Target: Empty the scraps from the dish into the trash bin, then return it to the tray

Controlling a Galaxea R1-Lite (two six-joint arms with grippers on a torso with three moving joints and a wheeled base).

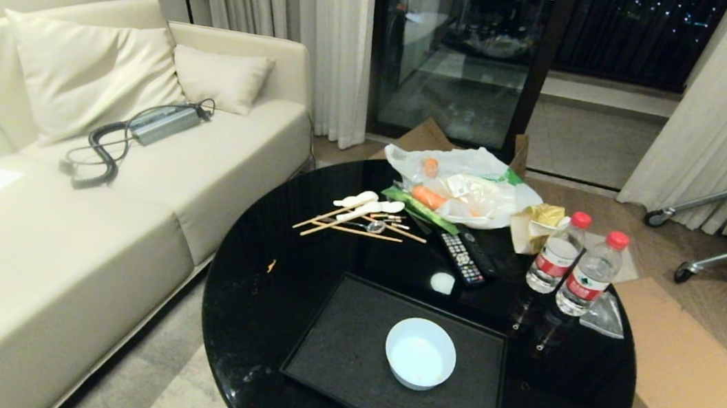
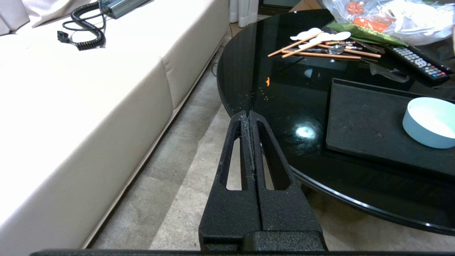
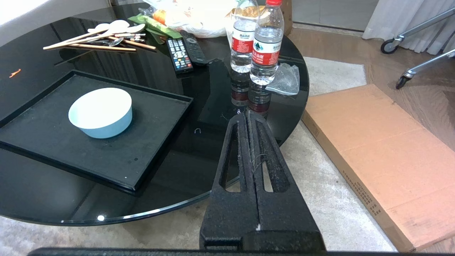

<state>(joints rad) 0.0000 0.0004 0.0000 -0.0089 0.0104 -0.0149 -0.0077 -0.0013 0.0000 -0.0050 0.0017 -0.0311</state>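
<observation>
Black glass made up the round table (image 1: 241, 300), low and glossy, filling the lower middle of the head view. On it, toward the lower centre, lay the large flat rectangular black tray (image 1: 331, 352) with its matte bed and raised rim. The small round pale blue-white glossy dish (image 1: 420, 353) sat upright on the tray, slightly right of the tray's middle.

Dish interior looked bare and pale in the head view; no orange slices could be made out in it. One small orange fleck (image 1: 271, 265) lay on the table glass left of the tray, apart from it. No steel trash bin appeared in any view.

Left end effector (image 2: 249, 114): fingers pressed together, holding nothing, hanging off the table's edge over the carpet between table and cream sofa (image 1: 59, 194). Right end effector (image 3: 247, 115): fingers likewise pressed together, empty, just off the table's rim on the side of the flat brown cardboard box (image 3: 384, 149). Neither arm showed in the head view; both sat well apart from the dish.

Upper part of the table held clutter: wooden chopsticks and white spoons (image 1: 362, 214), two remote controls (image 1: 464, 256), two clear water bottles with red caps (image 1: 574, 264), and a white plastic bag with carrots (image 1: 462, 188).

Judgement: with the dish apparently empty, standing on the tray, and both end effectors drawn back, the task read as finished or very nearly so. Nothing evident was left.
</observation>
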